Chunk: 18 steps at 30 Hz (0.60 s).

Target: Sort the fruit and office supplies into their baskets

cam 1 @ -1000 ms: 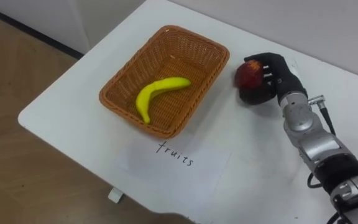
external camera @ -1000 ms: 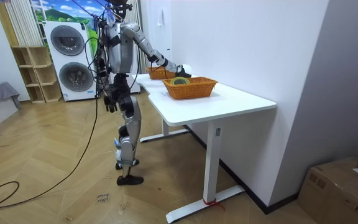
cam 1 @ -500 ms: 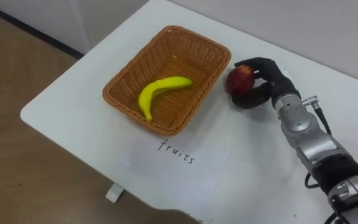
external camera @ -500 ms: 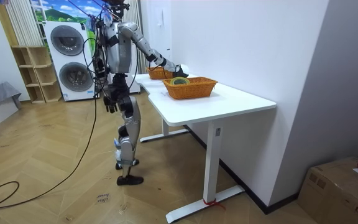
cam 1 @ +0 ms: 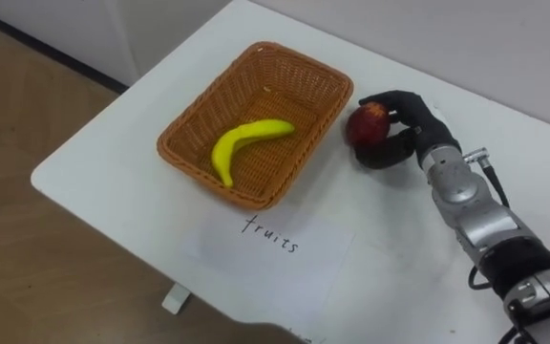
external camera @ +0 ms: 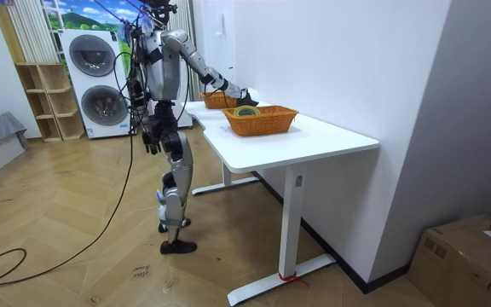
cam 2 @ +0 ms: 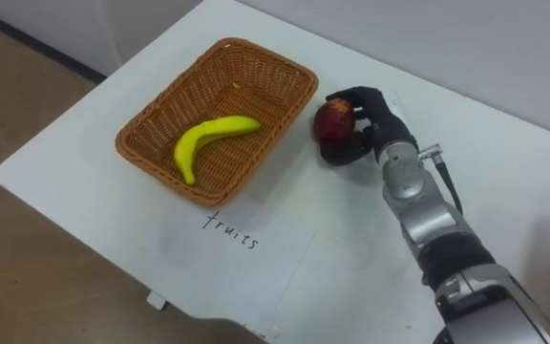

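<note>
Closer to the basket than a second ago, holds the apple in the clenched right hand, just beside the basket's rim, over the worktop.

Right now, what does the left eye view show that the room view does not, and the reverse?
Left eye view: a banana in the wicker basket, a paper label before it, and the right hand curled round a red apple beside the basket. Room view: a second basket, two washing machines, the left hand hanging low. Shared: the white table and the wicker basket.
</note>
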Tool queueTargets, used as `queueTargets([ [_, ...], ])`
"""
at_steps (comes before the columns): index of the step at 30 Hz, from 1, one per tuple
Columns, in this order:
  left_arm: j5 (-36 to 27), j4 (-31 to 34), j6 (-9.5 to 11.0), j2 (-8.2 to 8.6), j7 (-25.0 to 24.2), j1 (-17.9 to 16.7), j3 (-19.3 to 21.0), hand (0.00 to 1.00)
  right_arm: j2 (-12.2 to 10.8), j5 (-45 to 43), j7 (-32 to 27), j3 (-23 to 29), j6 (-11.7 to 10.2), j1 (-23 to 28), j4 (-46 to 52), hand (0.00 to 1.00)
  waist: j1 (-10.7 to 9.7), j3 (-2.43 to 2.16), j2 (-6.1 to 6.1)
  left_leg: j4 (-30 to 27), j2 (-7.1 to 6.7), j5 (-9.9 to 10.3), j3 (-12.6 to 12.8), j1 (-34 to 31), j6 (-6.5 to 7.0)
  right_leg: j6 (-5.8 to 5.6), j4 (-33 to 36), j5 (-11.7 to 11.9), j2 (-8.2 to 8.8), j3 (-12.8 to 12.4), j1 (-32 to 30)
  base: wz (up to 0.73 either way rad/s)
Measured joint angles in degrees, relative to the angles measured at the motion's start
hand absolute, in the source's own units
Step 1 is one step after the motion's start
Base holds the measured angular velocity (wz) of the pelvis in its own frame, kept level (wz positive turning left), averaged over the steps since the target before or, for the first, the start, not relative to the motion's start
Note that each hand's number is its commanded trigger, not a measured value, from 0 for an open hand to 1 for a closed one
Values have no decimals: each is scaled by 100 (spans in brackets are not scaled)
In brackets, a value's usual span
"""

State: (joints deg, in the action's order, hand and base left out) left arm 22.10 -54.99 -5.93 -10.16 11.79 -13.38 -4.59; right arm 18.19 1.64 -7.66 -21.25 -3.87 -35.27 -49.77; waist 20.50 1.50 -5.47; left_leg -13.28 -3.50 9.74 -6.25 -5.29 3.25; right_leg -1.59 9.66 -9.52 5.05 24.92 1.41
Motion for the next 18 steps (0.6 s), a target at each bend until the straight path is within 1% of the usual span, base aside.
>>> queueTargets([
  [1,-1,33,-1,-2,1,-21,6,0,2,-13,58,0,32,0,8,100,-39,-12,-3,0,-1,0,-3,16,0,0,-1,0,1,-4,19,0],
  [2,-1,56,-1,-1,1,-33,13,0,6,-44,92,1,39,0,11,100,-49,-14,-4,1,-1,0,1,28,0,0,-1,0,0,-14,28,0],
  [4,0,105,0,-1,5,-79,24,0,6,-128,233,-3,141,3,51,100,-120,-20,0,22,-2,0,1,114,0,0,-6,0,0,-44,116,0],
  [6,16,121,7,-1,11,-99,37,0,20,-120,290,8,151,45,128,100,-176,-25,3,46,-3,0,8,183,1,0,-13,0,-4,-106,162,-2],
  [7,32,151,8,-1,11,-119,68,0,24,-122,293,11,151,106,235,100,-212,-48,4,61,0,0,22,204,1,0,-13,0,-4,-118,176,-6],
  [8,69,175,16,4,11,-131,127,0,23,-128,305,10,150,142,342,100,-274,-58,11,61,2,0,30,212,1,0,-12,0,-3,-119,184,-4],
  [11,114,194,23,4,16,-131,216,0,28,-126,334,17,148,238,518,100,-324,-73,36,70,10,0,103,281,1,0,-11,0,0,-137,231,-8],
  [12,118,201,22,6,36,-148,255,0,33,-128,343,18,148,331,611,100,-336,-91,51,101,12,0,120,357,1,-1,-8,0,3,-140,289,-11],
  [15,140,209,21,10,67,-155,355,0,33,-152,353,46,148,458,792,100,-355,-93,49,180,34,-1,159,527,2,-2,-9,-1,-2,-197,403,-11],
  [18,273,211,19,38,142,-160,451,0,32,-152,355,137,148,474,818,100,-383,-93,49,198,42,0,193,649,2,-2,-10,-1,-4,-223,498,-5],
])
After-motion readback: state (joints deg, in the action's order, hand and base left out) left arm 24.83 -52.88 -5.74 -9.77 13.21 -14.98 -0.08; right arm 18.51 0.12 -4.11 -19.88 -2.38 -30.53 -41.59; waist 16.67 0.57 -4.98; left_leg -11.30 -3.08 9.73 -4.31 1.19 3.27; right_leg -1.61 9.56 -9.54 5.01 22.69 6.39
